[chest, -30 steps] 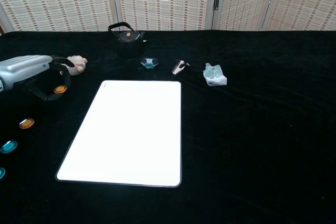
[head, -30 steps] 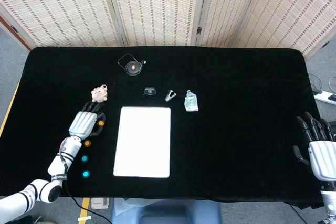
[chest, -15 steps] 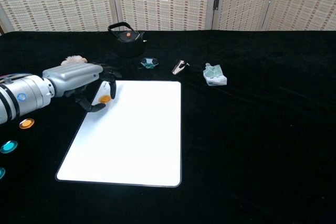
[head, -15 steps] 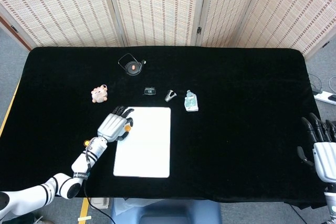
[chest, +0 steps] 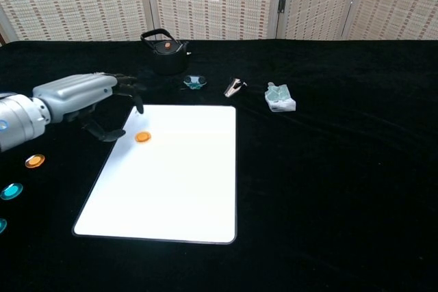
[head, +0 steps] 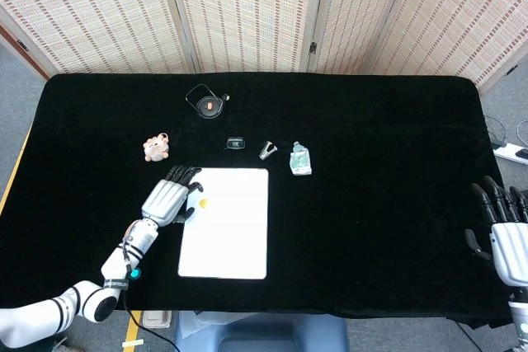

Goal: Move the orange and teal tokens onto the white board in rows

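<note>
The white board point(head: 227, 232) point(chest: 178, 182) lies flat on the black table. One orange token point(head: 204, 202) point(chest: 142, 137) rests on the board near its upper left corner. My left hand point(head: 169, 199) point(chest: 82, 97) hovers just left of that token with its fingers spread, holding nothing. On the cloth left of the board lie another orange token point(chest: 35, 161) and a teal token point(chest: 11, 191), with a second teal token point(chest: 1, 225) cut by the frame edge. My right hand point(head: 503, 228) stays at the table's far right edge, fingers extended and empty.
Behind the board stand a black kettle point(head: 207, 103) point(chest: 164, 49), a small dark dish point(head: 237, 143) point(chest: 195, 82), a metal clip point(head: 268, 151) point(chest: 235, 87) and a pale packet point(head: 300, 159) point(chest: 280, 97). A plush toy point(head: 156, 147) sits beyond my left hand.
My left hand carried an orange token from left of the board onto its upper left area, let it go, and pulled back slightly leftward. The right hand barely moved.
</note>
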Controlling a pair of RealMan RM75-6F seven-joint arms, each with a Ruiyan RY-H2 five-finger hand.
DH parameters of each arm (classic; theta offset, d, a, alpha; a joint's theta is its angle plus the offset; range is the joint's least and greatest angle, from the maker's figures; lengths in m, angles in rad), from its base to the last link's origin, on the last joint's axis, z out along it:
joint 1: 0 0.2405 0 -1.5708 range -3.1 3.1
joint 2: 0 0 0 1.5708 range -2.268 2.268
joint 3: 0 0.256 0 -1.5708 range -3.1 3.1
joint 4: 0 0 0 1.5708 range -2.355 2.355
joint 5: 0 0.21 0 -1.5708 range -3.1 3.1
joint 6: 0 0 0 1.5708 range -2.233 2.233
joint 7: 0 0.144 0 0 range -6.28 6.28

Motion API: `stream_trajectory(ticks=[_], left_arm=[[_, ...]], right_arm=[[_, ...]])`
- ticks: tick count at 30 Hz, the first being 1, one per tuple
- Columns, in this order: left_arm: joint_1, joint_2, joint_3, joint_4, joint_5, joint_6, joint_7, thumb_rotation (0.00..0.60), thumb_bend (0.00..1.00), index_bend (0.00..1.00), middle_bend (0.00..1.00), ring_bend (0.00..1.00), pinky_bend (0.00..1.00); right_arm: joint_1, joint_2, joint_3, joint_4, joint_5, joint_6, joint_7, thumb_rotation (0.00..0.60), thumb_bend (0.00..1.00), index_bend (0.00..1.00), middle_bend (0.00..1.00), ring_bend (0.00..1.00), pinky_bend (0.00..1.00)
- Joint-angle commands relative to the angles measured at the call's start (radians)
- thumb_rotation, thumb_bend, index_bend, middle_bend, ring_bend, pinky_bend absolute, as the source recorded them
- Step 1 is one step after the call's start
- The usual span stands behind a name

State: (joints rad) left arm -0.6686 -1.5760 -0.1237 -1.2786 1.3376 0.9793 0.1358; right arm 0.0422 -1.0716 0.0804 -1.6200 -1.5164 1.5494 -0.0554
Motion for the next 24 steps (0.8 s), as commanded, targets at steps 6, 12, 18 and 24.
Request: stream_trajectory(ticks=[6,12,18,24], left_arm=[[0.098,0.094,0.074,-0.065,0.036,0.093,0.001,0.600,0.42,0.41,0.11,0.03,0.00],[0.153,0.119,0.113,-0.079,0.045,0.134,0.006,0.600,0.42,0.42,0.11,0.03,0.00],[0.188,0.124,0.129,-0.068,0.028,0.137,0.013,0.600,0.42,0.42,0.11,0.02,0.00],[0.208,0.114,0.125,-0.041,0.004,0.124,-0.007,0.600,0.42,0.42,0.11,0.02,0.00]], right_arm=[[0.007,-0.003,-0.001,-0.002,-0.014,-0.002,-0.001,0.600,0.45,0.00,0.00,0.09,0.01],[0.015,-0.007,-0.001,-0.001,-0.023,-0.008,-0.003,0.600,0.45,0.00,0.00,0.09,0.01],[0.020,-0.008,0.000,-0.001,-0.026,-0.011,-0.003,0.600,0.45,0.00,0.00,0.09,0.01],[0.019,-0.010,-0.002,0.001,-0.024,-0.011,0.000,0.600,0.45,0.00,0.00,0.09,0.01]])
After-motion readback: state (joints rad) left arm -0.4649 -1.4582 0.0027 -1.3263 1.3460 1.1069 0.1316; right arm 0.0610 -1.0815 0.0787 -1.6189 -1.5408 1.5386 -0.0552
